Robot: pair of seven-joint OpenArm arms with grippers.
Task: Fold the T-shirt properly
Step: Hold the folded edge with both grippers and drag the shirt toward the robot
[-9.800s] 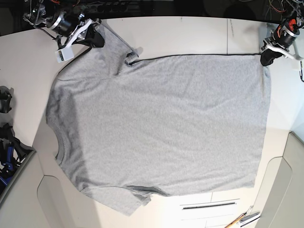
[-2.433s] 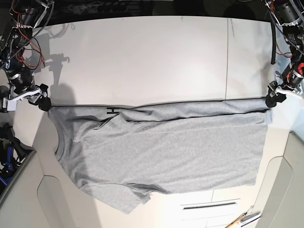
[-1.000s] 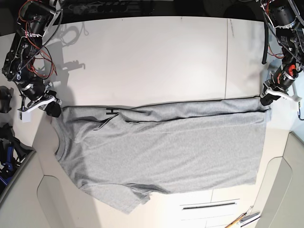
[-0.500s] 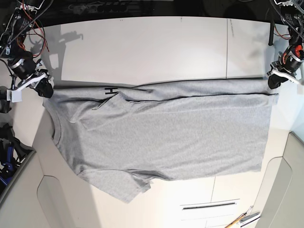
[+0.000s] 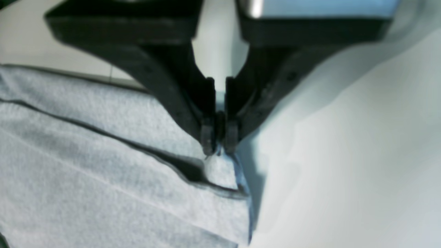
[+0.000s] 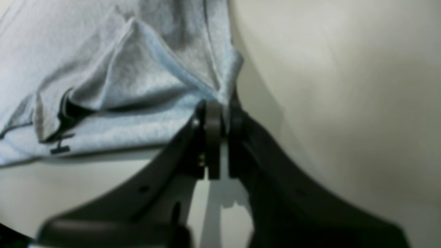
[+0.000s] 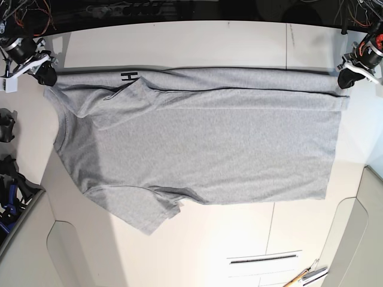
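Robot lab: loose wiring (image 7: 24, 7), white worktable (image 7: 197, 45).

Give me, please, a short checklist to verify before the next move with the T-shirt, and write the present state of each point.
1. Left pincer shut on the T-shirt corner: ok.
2. Right pincer shut on the shoulder edge: ok.
3. Held edge stretched straight between both pincers in the base view: ok.
4. Folded strip flat near the right pincer: not ok, the cloth bunches by the black lettering.
5. Lower sleeve flat on the table: not ok, its edge is rumpled.
6. How many layers each pincer holds: cannot tell.
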